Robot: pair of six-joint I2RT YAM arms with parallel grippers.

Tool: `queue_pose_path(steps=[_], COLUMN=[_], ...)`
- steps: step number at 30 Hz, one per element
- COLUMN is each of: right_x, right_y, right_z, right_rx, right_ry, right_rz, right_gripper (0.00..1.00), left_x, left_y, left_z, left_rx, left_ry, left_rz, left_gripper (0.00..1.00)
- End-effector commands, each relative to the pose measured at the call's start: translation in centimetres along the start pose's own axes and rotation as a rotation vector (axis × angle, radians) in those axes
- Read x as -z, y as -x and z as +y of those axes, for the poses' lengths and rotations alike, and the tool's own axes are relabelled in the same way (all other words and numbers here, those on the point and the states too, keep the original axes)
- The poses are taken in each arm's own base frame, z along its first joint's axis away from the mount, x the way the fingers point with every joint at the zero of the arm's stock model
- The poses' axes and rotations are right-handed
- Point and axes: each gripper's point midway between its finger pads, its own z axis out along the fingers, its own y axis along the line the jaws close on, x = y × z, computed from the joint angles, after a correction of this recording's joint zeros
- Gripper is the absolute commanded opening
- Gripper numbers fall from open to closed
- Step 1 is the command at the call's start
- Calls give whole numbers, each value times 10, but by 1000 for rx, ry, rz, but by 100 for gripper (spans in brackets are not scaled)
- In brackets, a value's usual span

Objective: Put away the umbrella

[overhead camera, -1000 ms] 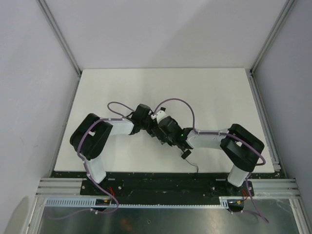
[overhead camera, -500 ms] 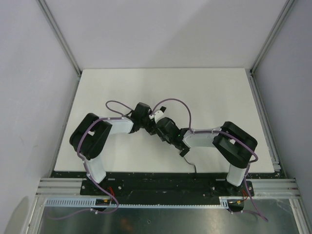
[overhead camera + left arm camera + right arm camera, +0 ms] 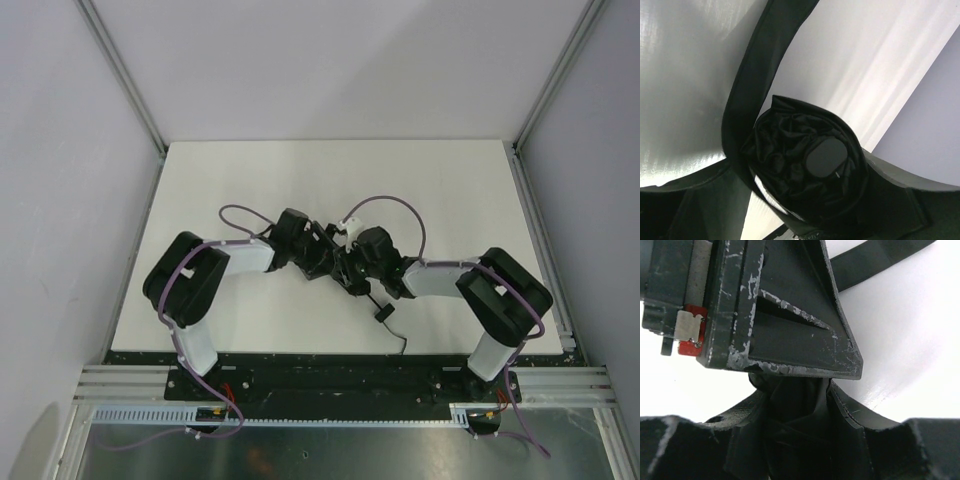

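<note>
Umbrella (image 3: 810, 165), all bundled up, is around the middle of the table (image 3: 250, 180), a bit toward the near edge. Left gripper (image 3: 322, 258) is clamped around it, cap (image 3: 824, 157) facing its camera, and right gripper (image 3: 350, 268) pinches the black fabric from the other side.

the umbrella (image 3: 785, 165) is matte black all over, its crumpled fabric plain and unpatterned, its oval cap (image 3: 824, 156) a duller charcoal. the wide band (image 3: 747, 75) curving off it is black too. the table (image 3: 450, 190) is plain white. the left arm (image 3: 245, 262) and right arm (image 3: 435, 278) have white links and black joints, with purple cables (image 3: 385, 203) looping over them. the left claw (image 3: 322, 258) is black; close up its shell reads dark grey with whitish scuffs, and carries a small red and white connector (image 3: 687, 332). the right claw (image 3: 795, 405) is black. the walls (image 3: 330, 60) are pale lilac-grey, the frame rails (image 3: 120, 70) silver.
</note>
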Motion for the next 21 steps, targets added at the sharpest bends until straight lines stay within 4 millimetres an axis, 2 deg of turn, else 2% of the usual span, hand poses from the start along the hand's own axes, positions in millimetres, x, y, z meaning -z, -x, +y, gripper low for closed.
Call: queue_pose_path(steps=[1,4,5,9,12,14,17,21], right_x=[12,13,14,13,13,15,19,28], right_y=[35,38,39,42,33,22,1,-12], right_z=[33,39,41,47,38,30,17,7], right_rx=[-62,-93,-99,-128,-132,-142,-138,-84], right_ry=[209,258,272,314,259,216,135,24], right_rz=[-115,-129,-135,-144,-103,-54,27,80], right_gripper=[0,0,0,0,1,21,45,66], left_x=[-12,-16,-17,-17,-14,-12,-8,-3], left_y=[-17,-18,-19,-21,-22,-22,-22,-24], left_z=[84,78,75,71,71,72,72,70], left_rx=[-10,-26,-33,-34,-33,-31,-20,5], left_ry=[281,266,259,234,227,223,221,216], left_rz=[42,43,44,46,43,37,32,29], left_gripper=[76,69,64,30,8,2,0,0])
